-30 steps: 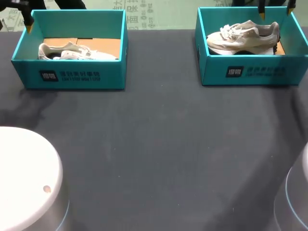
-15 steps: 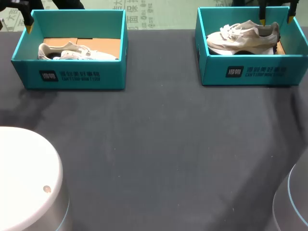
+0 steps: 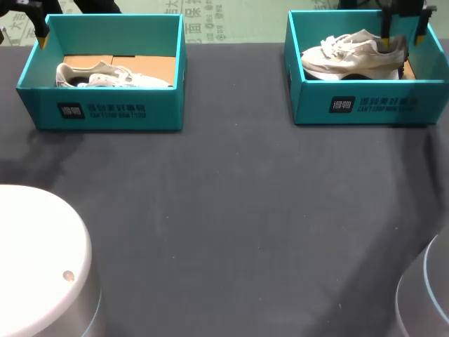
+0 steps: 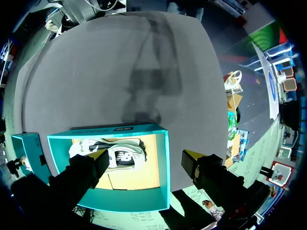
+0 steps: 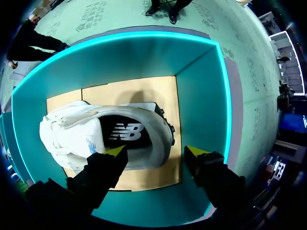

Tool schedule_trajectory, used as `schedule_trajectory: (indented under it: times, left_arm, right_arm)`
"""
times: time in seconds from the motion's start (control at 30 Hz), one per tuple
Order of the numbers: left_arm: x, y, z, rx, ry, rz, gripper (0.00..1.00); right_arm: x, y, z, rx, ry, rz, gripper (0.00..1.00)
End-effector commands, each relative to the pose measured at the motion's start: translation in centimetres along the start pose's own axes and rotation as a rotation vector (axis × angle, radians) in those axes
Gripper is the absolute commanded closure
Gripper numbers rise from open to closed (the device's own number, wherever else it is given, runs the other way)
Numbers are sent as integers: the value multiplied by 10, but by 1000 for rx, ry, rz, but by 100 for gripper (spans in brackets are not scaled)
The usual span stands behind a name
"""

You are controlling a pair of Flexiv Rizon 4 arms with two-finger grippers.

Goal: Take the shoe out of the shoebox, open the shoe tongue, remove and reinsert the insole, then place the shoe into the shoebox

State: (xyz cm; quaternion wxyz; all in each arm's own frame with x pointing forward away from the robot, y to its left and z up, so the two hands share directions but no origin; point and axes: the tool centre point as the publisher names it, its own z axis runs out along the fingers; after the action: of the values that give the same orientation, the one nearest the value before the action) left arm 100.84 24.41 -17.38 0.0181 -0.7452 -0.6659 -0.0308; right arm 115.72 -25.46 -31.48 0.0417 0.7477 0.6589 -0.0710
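Two teal shoeboxes stand at the table's far edge. In the right shoebox a beige shoe sits upright on its sole. My right gripper hangs open inside that box at the heel end. In the right wrist view one fingertip overlaps the shoe and the other is over the cardboard floor near the box wall. The left shoebox holds a white shoe. Above it my left gripper is open, straddling the box's side wall.
A dark grey cloth covers the table between the boxes and the front edge. White rounded arm bases sit at the near left and near right.
My right gripper has come down into the right box toward the shoe's heel, and its fingers have drawn a little closer together. The left gripper has not moved.
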Motion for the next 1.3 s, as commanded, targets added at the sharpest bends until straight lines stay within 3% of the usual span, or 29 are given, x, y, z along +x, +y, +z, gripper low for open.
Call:
schedule_trajectory:
  times: [0.03, 0.33, 0.53, 1.0, 1.17, 1.3]
  left_arm:
    - [0, 0, 0, -1, 1, 1, 0]
    - [0, 0, 0, -1, 1, 1, 0]
    - [0, 0, 0, -1, 1, 1, 0]
    - [0, 0, 0, -1, 1, 1, 0]
    - [0, 0, 0, -1, 1, 1, 0]
    - [0, 0, 0, -1, 1, 1, 0]
  right_arm:
    - [0, 10, 9, 14, 0, 3, 28]
    - [-1, 14, 22, 7, 7, 3, 38]
    - [-5, 13, 32, 5, 19, 26, 34]
    - [-6, 17, 49, 19, 26, 37, 45]
    - [-2, 15, 53, 28, 32, 35, 55]
    - [0, 13, 53, 26, 33, 39, 69]
